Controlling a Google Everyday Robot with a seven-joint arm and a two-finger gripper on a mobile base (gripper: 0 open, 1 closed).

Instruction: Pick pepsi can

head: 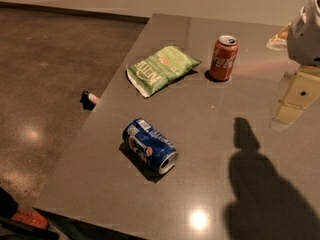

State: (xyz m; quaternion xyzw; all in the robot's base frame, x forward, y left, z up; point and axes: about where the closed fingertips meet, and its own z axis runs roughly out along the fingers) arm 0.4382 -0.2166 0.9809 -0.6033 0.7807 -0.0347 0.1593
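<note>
The pepsi can (pixel 150 145) is blue with white lettering and a silver end. It lies on its side on the grey table (pixel 210 134), near the front left, with its silver end toward the lower right. My gripper (pixel 294 101) hangs at the right edge of the view, above the table and well to the right of and behind the can. It holds nothing that I can see. Its shadow falls on the table at the lower right.
A red Coca-Cola can (pixel 223 57) stands upright at the back of the table. A green chip bag (pixel 161 69) lies flat to its left. The table's left edge runs diagonally. A small dark object (pixel 90 99) lies on the floor beyond it.
</note>
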